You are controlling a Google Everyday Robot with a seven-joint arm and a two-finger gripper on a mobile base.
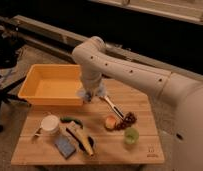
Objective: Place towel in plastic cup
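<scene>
- Tool (91, 95) is hanging by my bench's (145, 107) back edge, pinching the bunched towel (86, 93).
- I am judging the green plastic cup (130, 136), near the front right corner, as lying diagonally forward-right of it.

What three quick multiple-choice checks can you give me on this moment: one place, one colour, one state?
1. The pincer is: A beside the yellow bin; B down by the floor; C at the far wall.
2. The plastic cup is: A red; B green; C black.
3. The towel is: A stuffed in the cup; B lying in the bin; C hanging from the pincer.
Answers: 1 A, it hovers at the bin's corner; 2 B, its wall shows pale green; 3 C, bluish cloth dangles under the pincer.
</scene>
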